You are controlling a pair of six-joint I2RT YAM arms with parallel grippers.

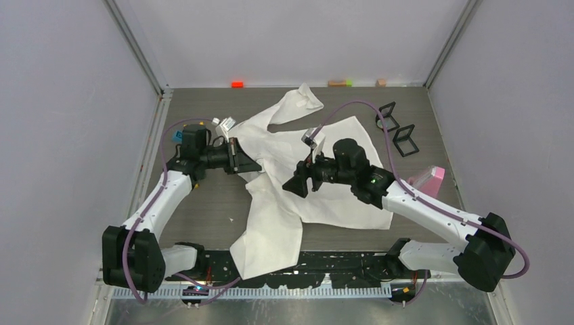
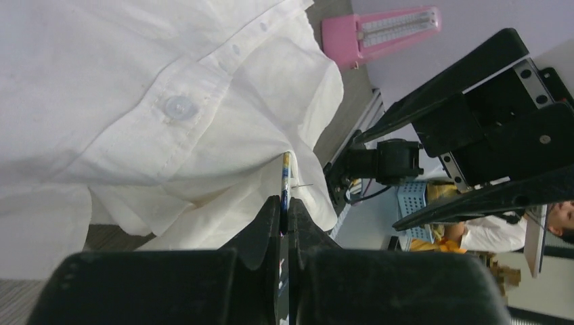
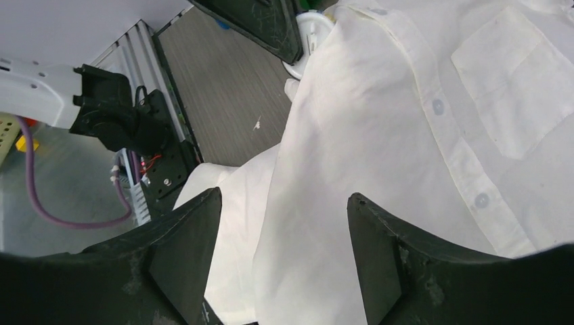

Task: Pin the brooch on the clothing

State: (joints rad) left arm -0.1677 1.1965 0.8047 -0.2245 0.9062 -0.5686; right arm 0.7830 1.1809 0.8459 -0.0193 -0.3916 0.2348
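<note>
The white button-up shirt (image 1: 298,176) lies spread over the table's middle; its pocket shows in the right wrist view (image 3: 514,88). My left gripper (image 1: 247,164) is at the shirt's left edge, shut on the brooch (image 2: 285,183), seen edge-on as a thin disc with its pin sticking out to the right. The brooch touches the shirt's edge (image 2: 203,135) near a button. My right gripper (image 1: 296,185) is open and empty, hovering over the shirt's middle (image 3: 352,135); its fingers (image 3: 379,237) straddle bare fabric.
Two black stands (image 1: 398,128) sit at the back right. A pink object (image 1: 428,177) lies at the right edge, also seen in the left wrist view (image 2: 379,30). Small coloured blocks (image 1: 237,84) line the back wall. A small white thing (image 1: 224,124) lies near the left arm.
</note>
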